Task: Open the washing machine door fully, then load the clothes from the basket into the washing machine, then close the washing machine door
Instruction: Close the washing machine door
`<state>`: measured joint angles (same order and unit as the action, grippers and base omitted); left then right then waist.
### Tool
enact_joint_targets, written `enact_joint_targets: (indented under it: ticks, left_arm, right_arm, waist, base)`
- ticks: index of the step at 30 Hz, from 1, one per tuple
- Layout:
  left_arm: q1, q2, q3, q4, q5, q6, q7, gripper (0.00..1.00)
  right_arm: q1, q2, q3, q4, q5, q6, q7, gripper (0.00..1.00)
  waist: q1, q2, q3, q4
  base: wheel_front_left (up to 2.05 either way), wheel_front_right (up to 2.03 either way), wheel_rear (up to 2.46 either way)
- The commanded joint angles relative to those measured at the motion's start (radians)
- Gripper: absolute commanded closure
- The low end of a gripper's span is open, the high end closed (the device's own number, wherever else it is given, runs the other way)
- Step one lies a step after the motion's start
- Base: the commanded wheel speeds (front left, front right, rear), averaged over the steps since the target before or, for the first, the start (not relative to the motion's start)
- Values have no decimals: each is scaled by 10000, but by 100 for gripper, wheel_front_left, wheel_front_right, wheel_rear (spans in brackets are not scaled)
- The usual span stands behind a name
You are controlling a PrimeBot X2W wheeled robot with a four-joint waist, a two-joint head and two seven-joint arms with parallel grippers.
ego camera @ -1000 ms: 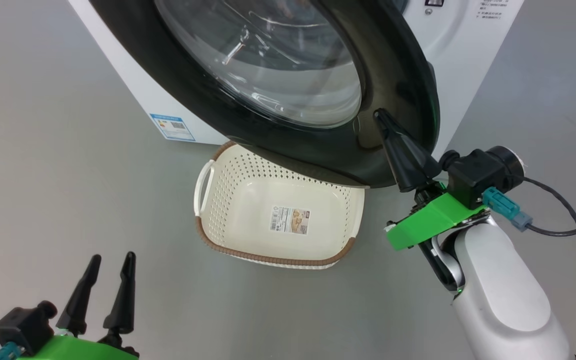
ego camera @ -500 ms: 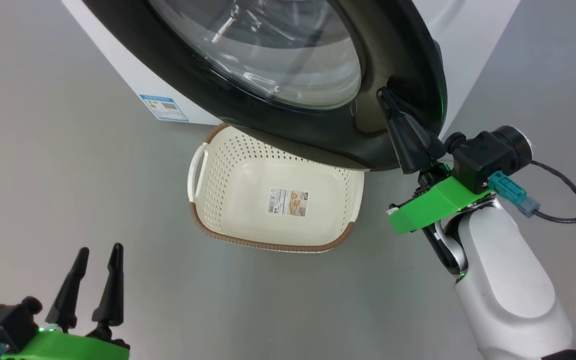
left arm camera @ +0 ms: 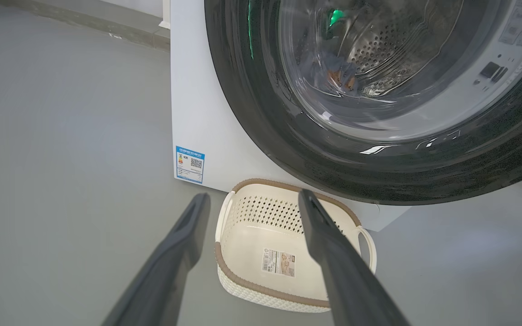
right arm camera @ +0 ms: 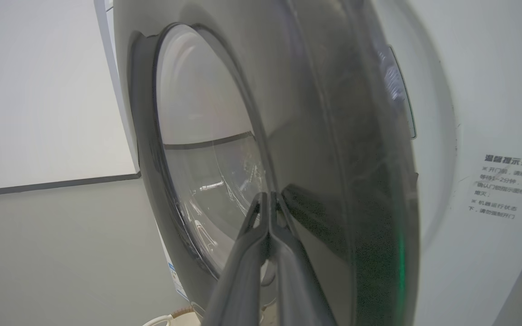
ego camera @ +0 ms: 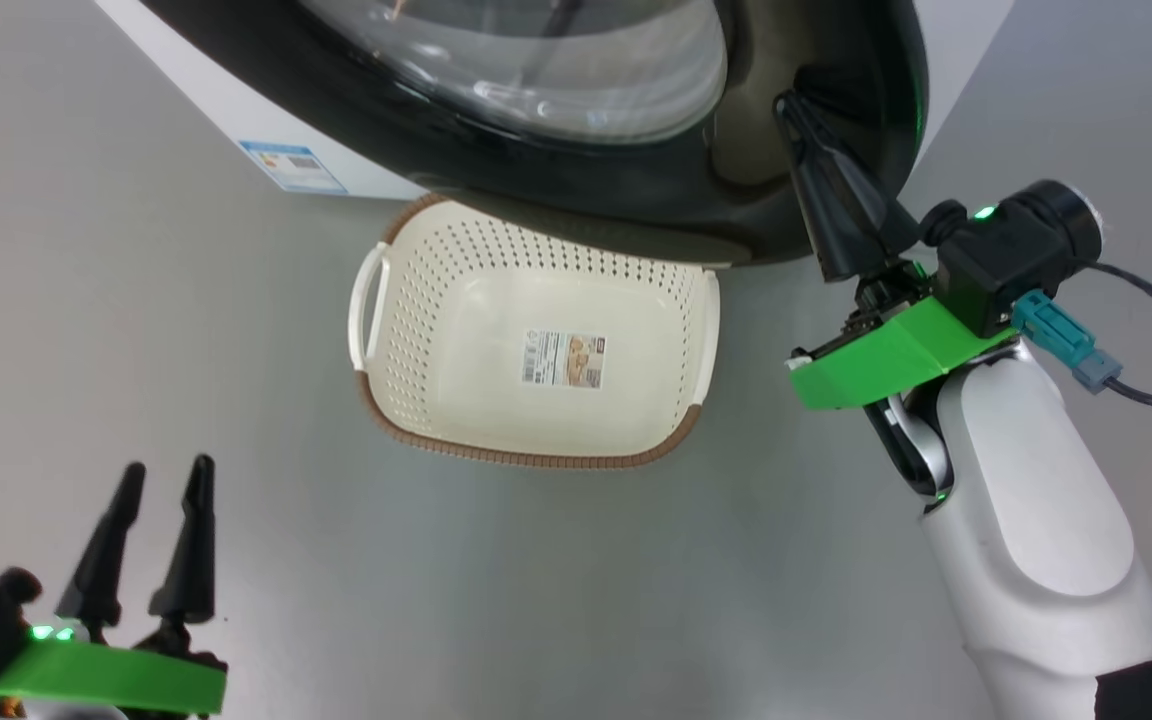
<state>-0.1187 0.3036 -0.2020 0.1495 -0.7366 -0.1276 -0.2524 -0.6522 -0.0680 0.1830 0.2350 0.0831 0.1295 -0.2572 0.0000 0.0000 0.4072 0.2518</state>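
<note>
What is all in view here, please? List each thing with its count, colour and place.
washing machine: one, white, behind the basket
washing machine door: one, black rim with clear glass, on the machine's front
clothes: one bundle, blue and orange, in the drum behind the glass
basket: one, cream with brown rim, on the floor below the door
label sticker: one, blue, machine's lower corner
floor: one, grey
left gripper: one, dark fingers, open, lower left
right gripper: one, dark fingers, shut, tips at the door's rim
</note>
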Motion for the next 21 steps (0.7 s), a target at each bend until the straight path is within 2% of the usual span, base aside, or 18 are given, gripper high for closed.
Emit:
enact_joint_targets:
  ticks: [1, 9, 21]
  left_arm:
    - [-385, 456, 372, -257, -114, -30, -93, 0]
    - [-779, 760, 298, -491, -404, -30, -93, 0]
    - [-893, 808, 187, -773, -681, -31, -93, 0]
  right_arm:
    - [-212, 178, 142, -313, -148, 12, -46, 100]
    - [-794, 178, -43, -463, -371, 12, -46, 100]
    - [-1669, 178, -153, -564, -604, 12, -46, 100]
  waist:
    - [0, 0, 324, -41]
    - [0, 0, 1158, 38]
    - [0, 0, 1702, 97]
  base:
    - [0, 0, 0]
    - [0, 0, 0]
    - [0, 0, 0]
